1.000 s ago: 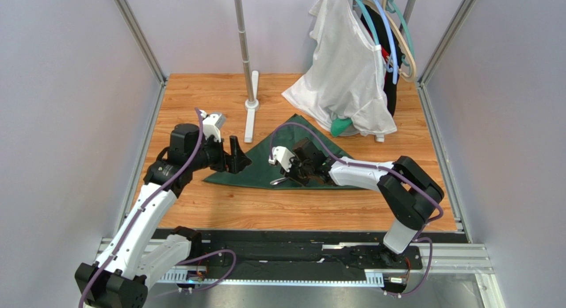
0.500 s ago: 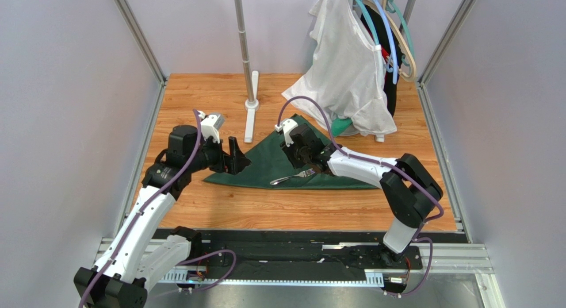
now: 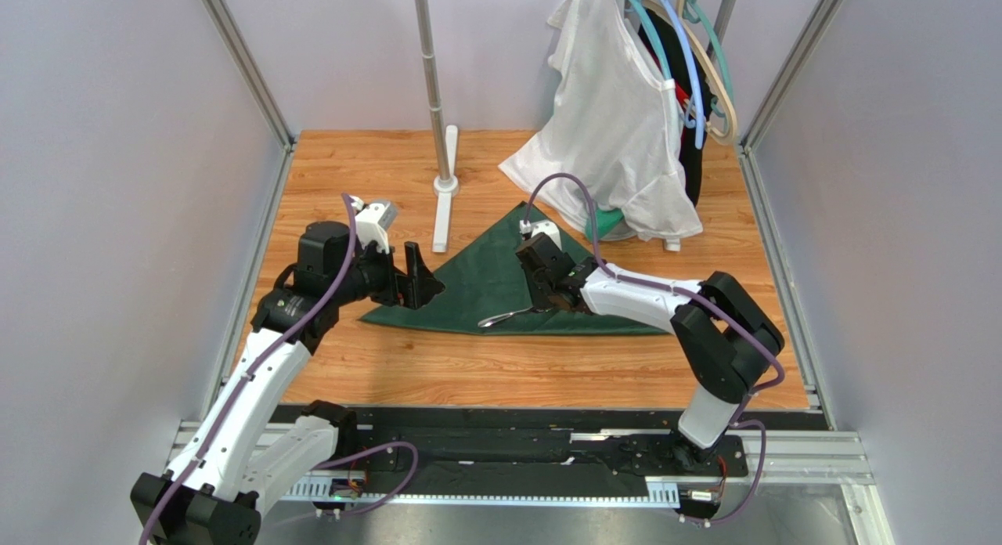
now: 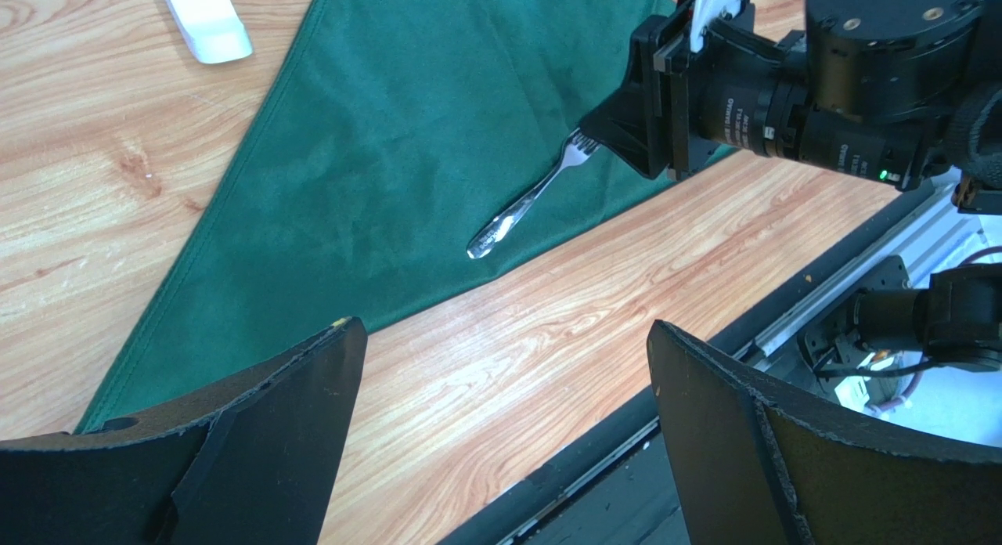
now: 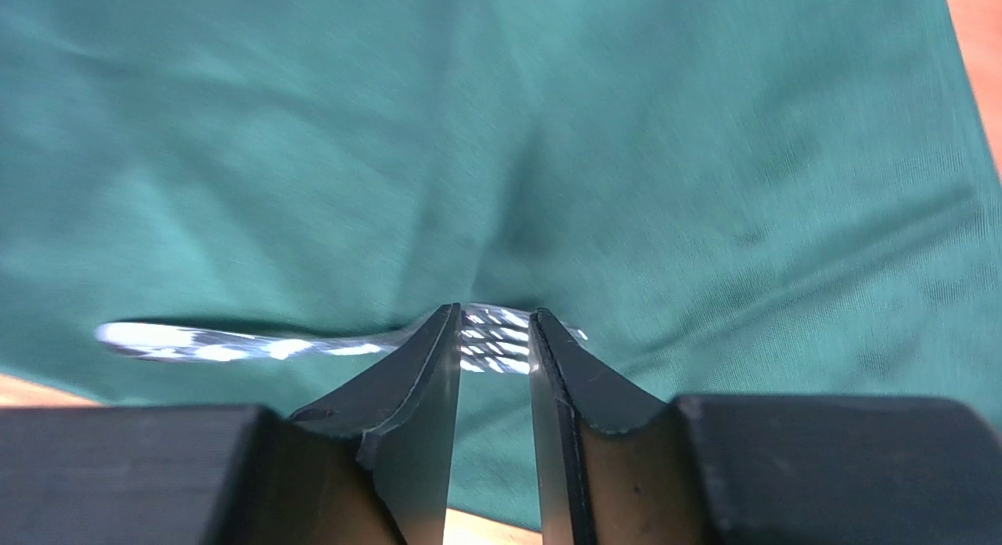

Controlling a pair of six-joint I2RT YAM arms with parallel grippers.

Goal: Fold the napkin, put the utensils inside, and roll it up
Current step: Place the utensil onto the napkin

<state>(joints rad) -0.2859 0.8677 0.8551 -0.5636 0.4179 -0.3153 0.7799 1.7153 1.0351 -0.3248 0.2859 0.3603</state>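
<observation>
The dark green napkin (image 3: 465, 289) lies flat on the wooden table, folded into a triangle (image 4: 388, 157). One of the utensils, a silver fork (image 3: 508, 317), rests on the cloth near its front edge, handle to the left (image 4: 518, 207). My right gripper (image 3: 548, 296) hovers over the tine end. Its jaws stand narrowly open with nothing between them, and the tines show just beyond the tips (image 5: 494, 314). The fork handle (image 5: 224, 343) stretches left across the napkin (image 5: 706, 157). My left gripper (image 3: 423, 281) is wide open and empty by the napkin's left corner (image 4: 500, 330).
A white stand (image 3: 441, 157) with its foot (image 4: 206, 17) rises behind the napkin. A white garment on hangers (image 3: 612, 122) and a brighter green garment (image 3: 602, 224) hang at the back right. The black rail (image 3: 529, 434) runs along the near table edge.
My right gripper has opened and drawn back to the right, away from the fork's middle. The fork now lies free on the napkin. The left arm has stayed still.
</observation>
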